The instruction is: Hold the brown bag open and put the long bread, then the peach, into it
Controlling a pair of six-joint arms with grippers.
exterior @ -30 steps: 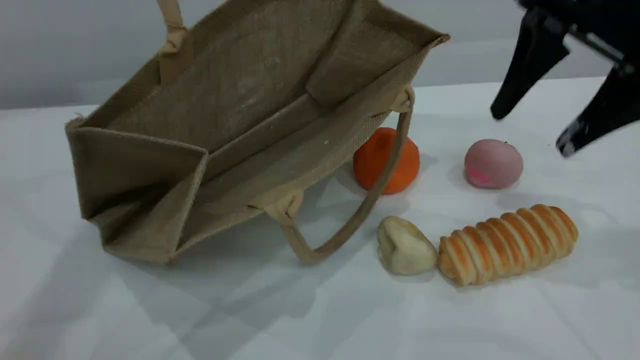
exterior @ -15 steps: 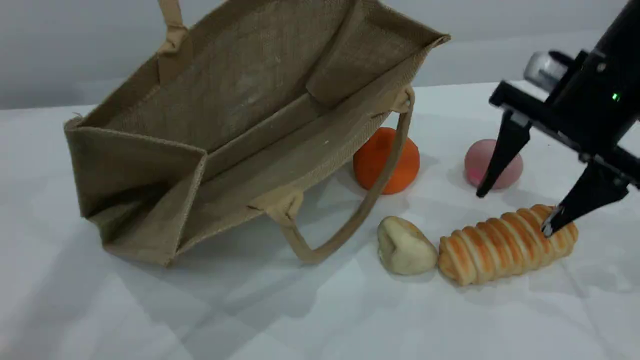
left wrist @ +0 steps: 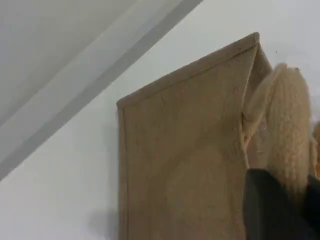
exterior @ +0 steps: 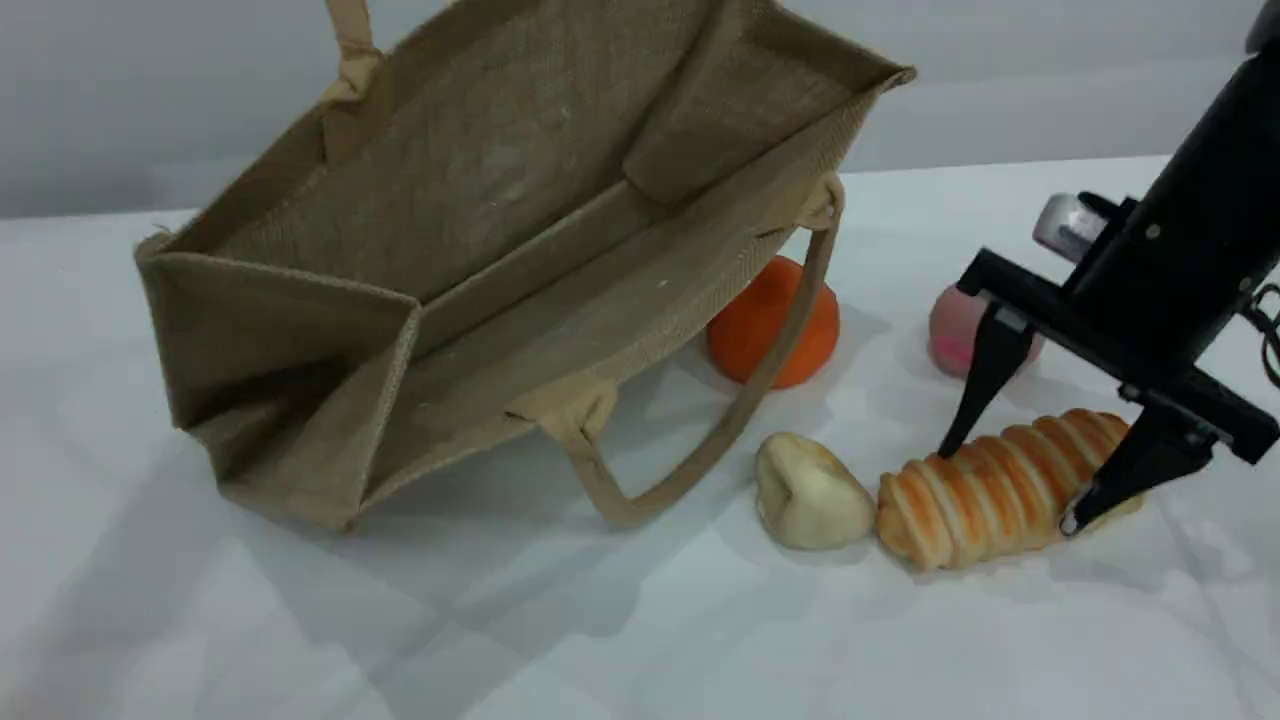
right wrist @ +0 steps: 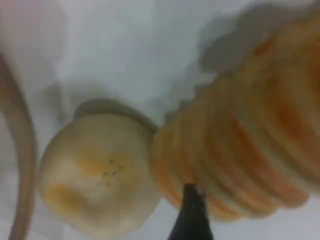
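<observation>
The brown bag (exterior: 520,230) is tipped with its open mouth toward the scene camera, and its upper handle (exterior: 350,40) is pulled up out of the frame. In the left wrist view my left gripper (left wrist: 287,207) is shut on that rolled handle (left wrist: 287,130), beside the bag's side panel (left wrist: 185,160). The long bread (exterior: 1000,485) lies at the front right. My right gripper (exterior: 1008,488) is open and straddles it, one fingertip on each side. In the right wrist view the bread (right wrist: 250,150) fills the right half. The peach (exterior: 952,325) sits behind, partly hidden by the gripper.
An orange ball (exterior: 775,320) rests against the bag, behind its lower loop handle (exterior: 700,460). A pale beige lump (exterior: 810,492) touches the bread's left end and shows again as the beige lump (right wrist: 95,175) in the right wrist view. White table all round.
My right gripper has come down from the upper right, still open, until its fingers flank the bread. The bag has shifted slightly up and right.
</observation>
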